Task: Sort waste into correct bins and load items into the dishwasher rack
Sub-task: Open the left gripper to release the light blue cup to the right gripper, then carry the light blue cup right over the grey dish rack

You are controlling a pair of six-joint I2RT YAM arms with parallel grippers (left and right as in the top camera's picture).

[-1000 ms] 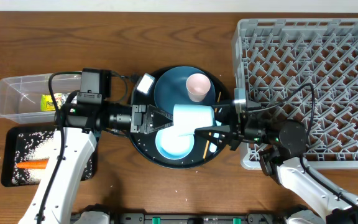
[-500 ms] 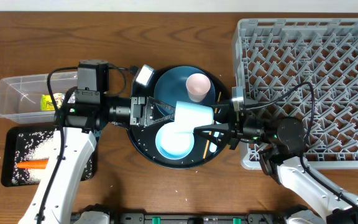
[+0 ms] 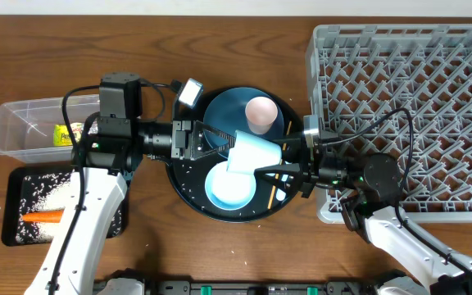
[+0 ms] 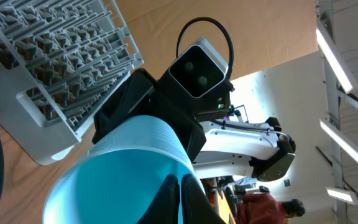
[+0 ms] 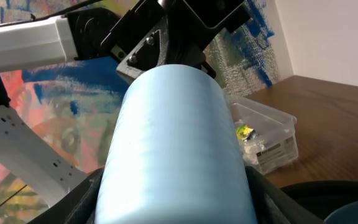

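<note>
The light-blue cup (image 3: 248, 152) hangs tilted on its side over the round black tray (image 3: 188, 184). My right gripper (image 3: 262, 161) is shut around its body from the right, and the cup (image 5: 176, 149) fills the right wrist view. My left gripper (image 3: 226, 150) is shut at the cup's mouth from the left, its closed fingertips (image 4: 180, 179) pinched at the rim of the cup (image 4: 129, 143). Below lies the light-blue bowl (image 3: 230, 187). The pale-pink cup (image 3: 260, 113) stands on the dark-blue plate (image 3: 224, 115). The grey dishwasher rack (image 3: 408, 98) stands at right.
The clear tub (image 3: 23, 131) at far left holds the yellow-green wrapper (image 3: 65, 133). The shallow black tray (image 3: 23, 205) in front of it holds rice (image 3: 47, 192) and the carrot (image 3: 43, 218). A chopstick (image 3: 270, 193) lies on the round tray under my right gripper.
My left gripper has shifted slightly toward the far side of the table, and the light-blue cup has tilted a little. Neither grip has changed.
</note>
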